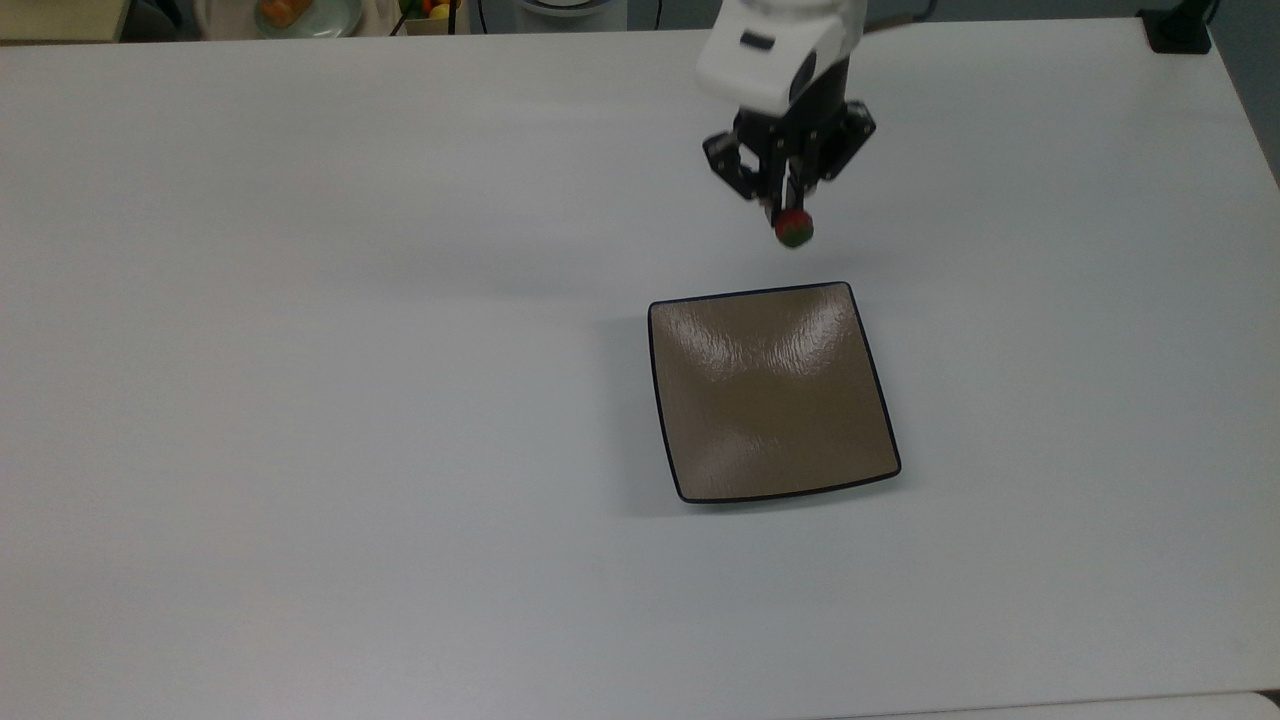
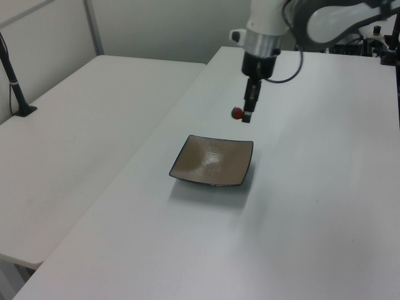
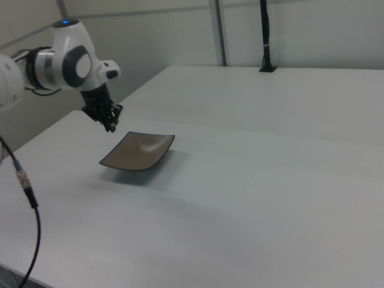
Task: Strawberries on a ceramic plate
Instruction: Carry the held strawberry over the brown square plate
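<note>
Red strawberry [image 1: 793,229] lifted in the air, pinched at the tips of the gripper [image 1: 790,215], not yet on the plate.

Picking up looks done; carrying and setting down remain. In the top view the fruit hangs just beyond the upper edge of the ceramic plate [image 1: 772,392], whose brown glossy surface lies bare on the white table [image 1: 300,400]; in the left view it floats above the plate's far edge.
</note>
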`<state>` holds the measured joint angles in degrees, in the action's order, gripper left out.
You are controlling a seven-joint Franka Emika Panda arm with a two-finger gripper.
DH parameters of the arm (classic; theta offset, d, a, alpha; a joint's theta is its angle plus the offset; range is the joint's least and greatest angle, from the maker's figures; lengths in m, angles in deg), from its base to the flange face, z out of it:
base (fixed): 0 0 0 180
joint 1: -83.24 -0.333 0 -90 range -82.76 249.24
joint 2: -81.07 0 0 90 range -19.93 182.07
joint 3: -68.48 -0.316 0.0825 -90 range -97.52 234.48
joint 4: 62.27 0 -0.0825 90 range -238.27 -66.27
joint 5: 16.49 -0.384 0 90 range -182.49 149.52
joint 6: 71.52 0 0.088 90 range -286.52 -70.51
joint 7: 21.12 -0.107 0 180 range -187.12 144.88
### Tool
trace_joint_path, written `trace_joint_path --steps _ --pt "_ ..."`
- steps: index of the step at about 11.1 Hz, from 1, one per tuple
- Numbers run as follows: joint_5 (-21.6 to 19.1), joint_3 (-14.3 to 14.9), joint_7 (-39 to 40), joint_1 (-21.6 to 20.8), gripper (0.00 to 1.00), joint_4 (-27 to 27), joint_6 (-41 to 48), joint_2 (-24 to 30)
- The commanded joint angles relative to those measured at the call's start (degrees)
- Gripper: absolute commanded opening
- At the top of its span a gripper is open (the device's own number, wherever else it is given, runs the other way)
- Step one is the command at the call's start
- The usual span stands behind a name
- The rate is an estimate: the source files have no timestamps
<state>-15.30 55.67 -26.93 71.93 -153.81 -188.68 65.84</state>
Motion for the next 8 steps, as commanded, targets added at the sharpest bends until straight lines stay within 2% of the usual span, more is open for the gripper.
trace_joint_path --steps 1,4,8 --pt "-0.2 2.5 -0.7 -2.0 0.03 8.0 0.5 -9.4" --pt "0.1 2.7 -0.8 -2.2 0.03 7.8 -7.5 -13.4" --pt "-0.1 2.8 -0.7 -2.2 0.03 6.1 -16.2 -16.1"
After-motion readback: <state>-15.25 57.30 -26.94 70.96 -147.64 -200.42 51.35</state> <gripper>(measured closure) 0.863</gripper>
